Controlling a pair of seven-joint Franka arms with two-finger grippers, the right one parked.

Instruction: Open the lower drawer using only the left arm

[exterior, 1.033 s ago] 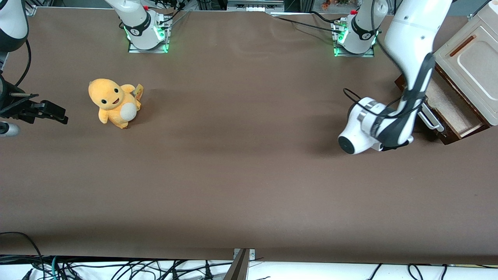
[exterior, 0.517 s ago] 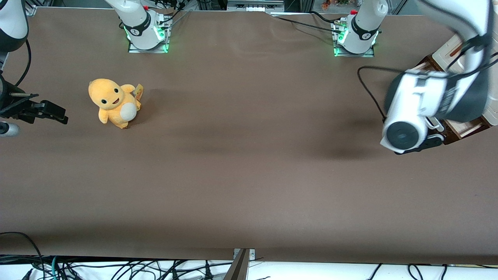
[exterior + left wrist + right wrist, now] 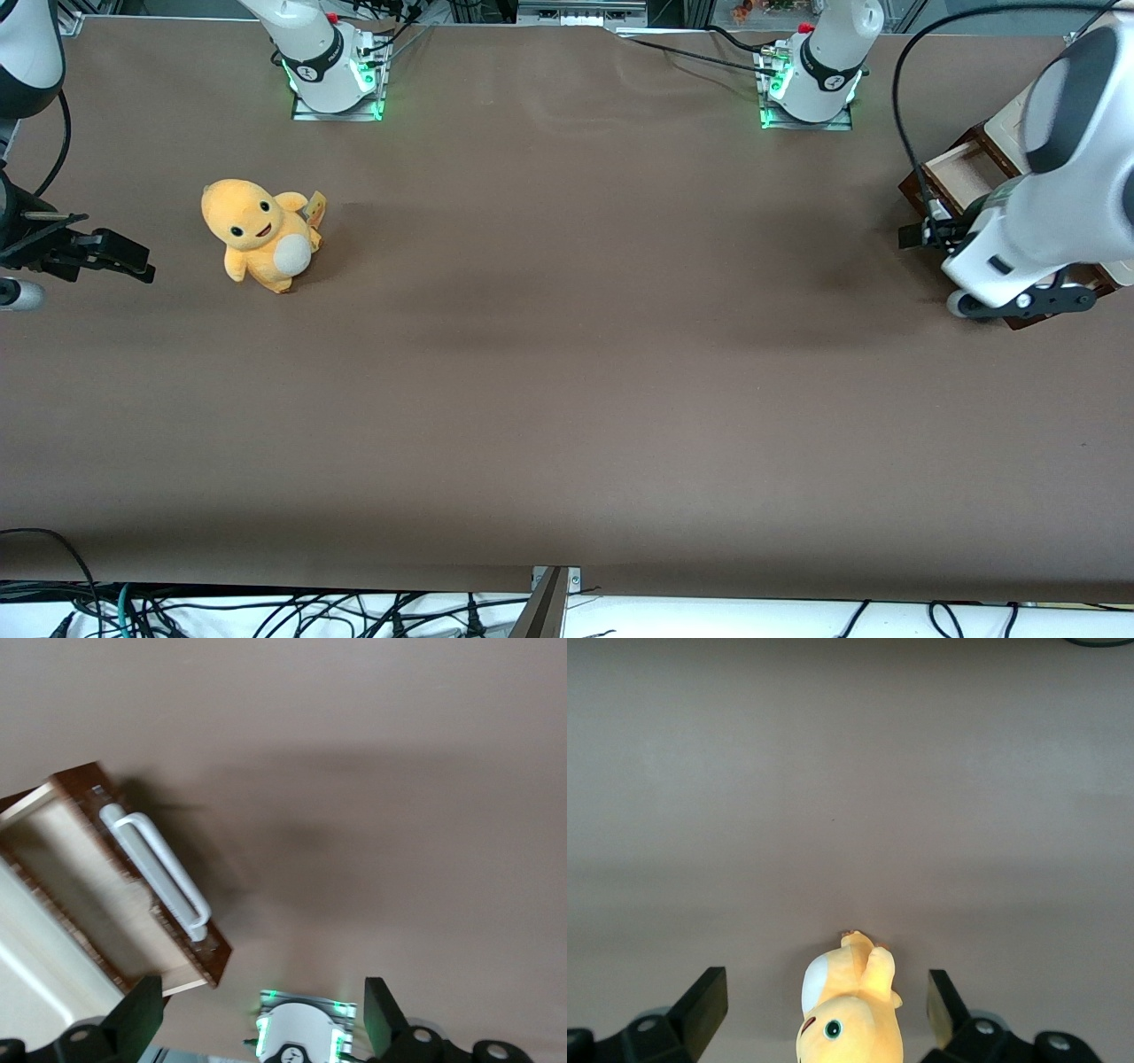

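Note:
The lower drawer (image 3: 84, 890) stands pulled out of the cream cabinet (image 3: 27, 957), its pale tan inside showing. Its dark brown front carries a long white bar handle (image 3: 159, 873). In the front view the drawer (image 3: 961, 173) lies at the working arm's end of the table, partly hidden under the left arm (image 3: 1041, 221). My gripper (image 3: 262, 1014) hangs above the table just in front of the drawer. It is open, with nothing between its black fingers (image 3: 140, 1010), and is apart from the handle.
A yellow plush toy (image 3: 257, 232) sits toward the parked arm's end of the table. Two white bases with green lights (image 3: 337, 71) (image 3: 811, 80) stand at the table's edge farthest from the front camera. Cables lie along the edge nearest it.
The left arm has let go of the handle, lifted, and swung toward its own end of the table. The drawer stays pulled out.

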